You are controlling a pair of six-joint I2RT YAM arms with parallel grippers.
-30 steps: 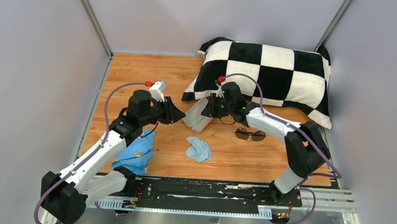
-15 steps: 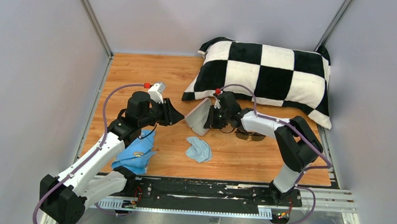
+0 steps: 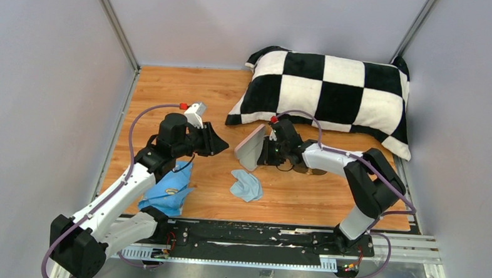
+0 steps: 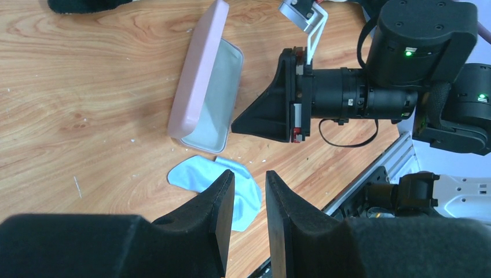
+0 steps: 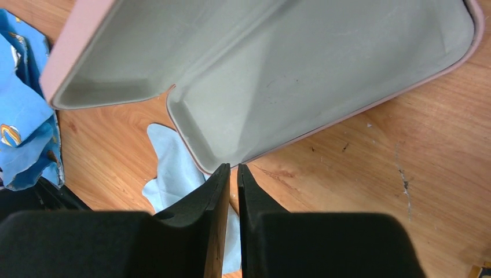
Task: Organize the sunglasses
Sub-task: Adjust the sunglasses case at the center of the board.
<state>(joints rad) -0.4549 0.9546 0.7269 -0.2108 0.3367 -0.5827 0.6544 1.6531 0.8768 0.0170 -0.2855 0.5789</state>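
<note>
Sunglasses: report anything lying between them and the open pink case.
The right gripper and its wrist sit directly between the sunglasses and the pink case, just beside its rim. Nothing else visible blocks that path.

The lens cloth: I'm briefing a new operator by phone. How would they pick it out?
Find the checkered pillow at the far right of the table; an open pink case sits tilted in front of it. The cloth lies just nearer the arm bases than the case. It is small, plain and pale blue, unlike the bigger, brighter printed fabric to its left.
</note>
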